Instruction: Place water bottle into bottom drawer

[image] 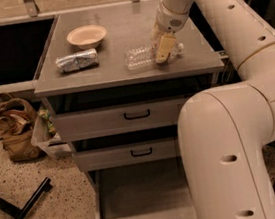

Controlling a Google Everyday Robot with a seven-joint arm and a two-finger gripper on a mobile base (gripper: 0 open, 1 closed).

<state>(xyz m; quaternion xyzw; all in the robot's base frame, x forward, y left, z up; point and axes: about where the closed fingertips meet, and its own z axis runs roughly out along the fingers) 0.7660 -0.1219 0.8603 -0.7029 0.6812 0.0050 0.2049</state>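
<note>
The water bottle (142, 57) lies on its side on the grey cabinet top (122, 73), white cap end to the right. My gripper (164, 49) reaches down from the upper right and sits over the bottle's right half, covering part of it. The bottle rests on the top and is not lifted. The bottom drawer (139, 197) is pulled out at floor level, its flat grey floor showing. My large white arm hides its right part.
A beige bowl (86, 36) and a silvery snack packet (76, 60) lie on the left of the top. Two shallower drawers with black handles (137, 114) are shut. A brown bag (15, 128) and black stand legs (18, 218) are on the floor at left.
</note>
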